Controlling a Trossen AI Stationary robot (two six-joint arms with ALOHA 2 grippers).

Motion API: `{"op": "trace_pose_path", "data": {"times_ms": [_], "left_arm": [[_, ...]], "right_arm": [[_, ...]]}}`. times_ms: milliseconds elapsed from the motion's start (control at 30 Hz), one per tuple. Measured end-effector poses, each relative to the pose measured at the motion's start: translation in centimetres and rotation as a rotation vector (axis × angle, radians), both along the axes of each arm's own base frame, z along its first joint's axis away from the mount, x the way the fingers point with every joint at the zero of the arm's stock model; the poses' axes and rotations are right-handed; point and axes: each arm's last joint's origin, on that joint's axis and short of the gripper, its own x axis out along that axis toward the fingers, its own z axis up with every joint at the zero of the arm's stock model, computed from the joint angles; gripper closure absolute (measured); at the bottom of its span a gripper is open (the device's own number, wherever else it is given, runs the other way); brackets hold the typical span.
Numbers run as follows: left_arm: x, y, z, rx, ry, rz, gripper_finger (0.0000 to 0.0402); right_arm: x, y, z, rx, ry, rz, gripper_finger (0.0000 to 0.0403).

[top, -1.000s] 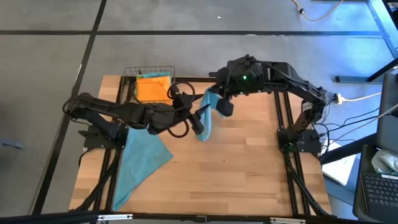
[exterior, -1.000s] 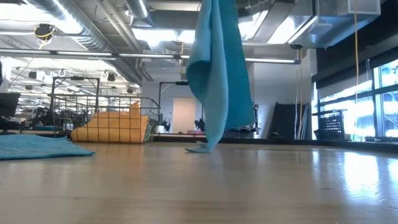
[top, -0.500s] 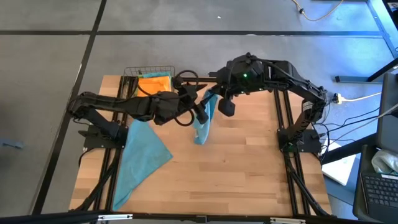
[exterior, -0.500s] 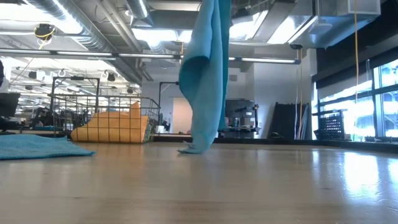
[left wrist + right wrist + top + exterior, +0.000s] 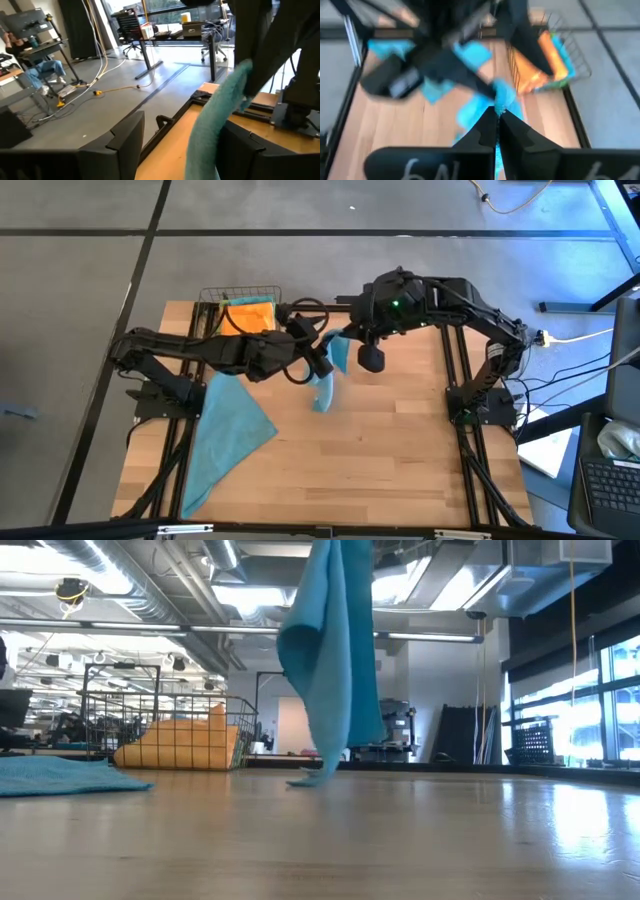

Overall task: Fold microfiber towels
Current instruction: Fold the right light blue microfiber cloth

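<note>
A teal towel (image 5: 326, 385) hangs from my right gripper (image 5: 346, 340), which is shut on its top above the far middle of the table. In the low view the towel (image 5: 330, 660) hangs bunched, and its lower tip (image 5: 308, 779) touches the wood. My left gripper (image 5: 319, 367) is open beside the hanging cloth. In the left wrist view its two fingers stand on either side of the towel (image 5: 215, 115). A second teal towel (image 5: 235, 430) lies flat at the table's left. An orange towel (image 5: 246, 320) lies in a wire basket. My right gripper pinches the towel's top end (image 5: 502, 94) between its two shut fingers (image 5: 487, 131), coming from above. The towel hangs slack below it in bunched folds, with only its lower tip (image 5: 320, 405) on the table. One layer or several, I cannot tell.
The wire basket (image 5: 240, 292) stands at the table's far left edge; it also shows in the low view (image 5: 165, 730). The flat teal towel (image 5: 60, 778) covers the near left part of the table. Bare wood (image 5: 400, 450) lies to the near right.
My left gripper has gone toward the far edge and closer to the top of the hanging towel, staying open. The towel's hanging body has swung a little toward the table's left, and its tip has stayed on the wood.
</note>
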Motion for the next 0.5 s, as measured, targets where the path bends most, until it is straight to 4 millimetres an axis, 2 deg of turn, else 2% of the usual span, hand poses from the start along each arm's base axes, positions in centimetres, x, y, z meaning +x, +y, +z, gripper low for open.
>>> {"op": "trace_pose_path", "data": {"times_ms": [133, 367, 500], "left_arm": [[-0.44, -0.23, 0.42, 0.004, -0.012, 0.005, 0.0202], [-0.72, 0.05, 0.64, 0.021, 0.002, 0.007, 0.0202], [-0.59, -0.09, 0.63, 0.002, 0.001, -0.066, 0.0202]], "right_arm": [[-0.47, -0.04, -0.58, -0.018, 0.079, 0.058, 0.0391], [-0.45, 0.04, -0.40, -0.022, 0.062, 0.088, 0.0391], [-0.44, 0.04, -0.40, -0.037, 0.062, 0.101, 0.0391]]}}
